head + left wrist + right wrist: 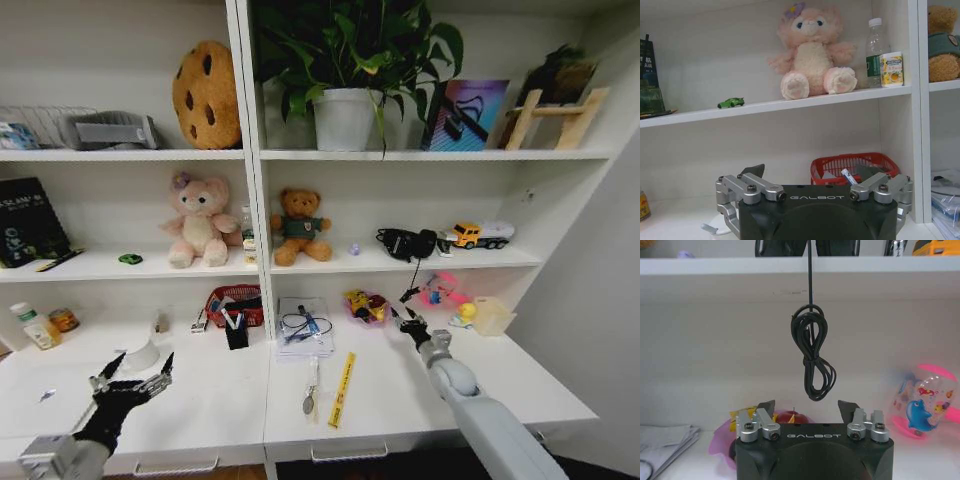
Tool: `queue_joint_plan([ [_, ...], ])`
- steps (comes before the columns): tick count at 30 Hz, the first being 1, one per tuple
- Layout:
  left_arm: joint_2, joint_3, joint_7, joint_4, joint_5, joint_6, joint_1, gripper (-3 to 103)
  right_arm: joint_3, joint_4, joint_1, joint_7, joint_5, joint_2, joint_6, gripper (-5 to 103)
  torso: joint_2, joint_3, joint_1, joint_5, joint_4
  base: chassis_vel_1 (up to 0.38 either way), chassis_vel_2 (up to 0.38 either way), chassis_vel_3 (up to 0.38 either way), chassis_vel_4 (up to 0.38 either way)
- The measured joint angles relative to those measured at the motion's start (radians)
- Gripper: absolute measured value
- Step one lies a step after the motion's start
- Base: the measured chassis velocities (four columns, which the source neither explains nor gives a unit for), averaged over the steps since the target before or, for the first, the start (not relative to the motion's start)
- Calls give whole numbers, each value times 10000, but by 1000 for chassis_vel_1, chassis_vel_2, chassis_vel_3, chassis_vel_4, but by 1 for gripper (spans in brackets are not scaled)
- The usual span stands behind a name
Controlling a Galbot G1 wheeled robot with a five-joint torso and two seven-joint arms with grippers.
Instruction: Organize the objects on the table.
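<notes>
Item: table, long, white, drawer handles along its near edge, joined to the white shelving unit behind.

Objects on the table, left to right: a small green-capped bottle and a small jar at the far left; a red basket near the centre divider, with a black holder just in front of it; a clear packet of cables; a yellow strip lying toward the near edge, a small spoon-like tool beside it; a pink bowl of small items; a pink and clear toy and a pale tub at the far right.

Objects on the shelf above: a tiny green toy car left of the pink plush bear; a water bottle and a small yellow-labelled cup right of the bear; black headphones whose coiled cord hung down over the table.

My left gripper hovered over the near left of the table, fingers spread wide, holding nothing.

My right gripper hung above the table right of centre, near the pink bowl and facing the coiled cord, fingers parted, holding nothing.
</notes>
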Motion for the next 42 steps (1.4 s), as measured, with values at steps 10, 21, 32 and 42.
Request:
queue_joint_plan([
  [10, 0, 0, 0, 0, 0, 0, 0, 100, 1744, 3106, -3566, 398, -789, 634, 511, 100, 1, -1, -1, -4, 3, 0, 0, 0, 0],
  [21, 0, 0, 0, 0, 0, 0, 0, 100, 4466, 5191, -7479, -355, -1428, 1682, 2067, 100, 2, -1, -1, -3, 0, 0, 0, 0, 0],
  [32, 0, 0, 0, 0, -1, 0, 0, 100, 4028, 5468, -7332, -368, -1537, 2254, 1973, 100, 1, 1, 1, -1, 4, 0, 0, 0, 0],
  [42, 0, 0, 0, 0, 0, 0, 0, 100, 3571, 5542, -6750, -323, -1458, 1980, 1495, 100, 0, 1, 2, -2, 0, 0, 0, 0, 0],
])
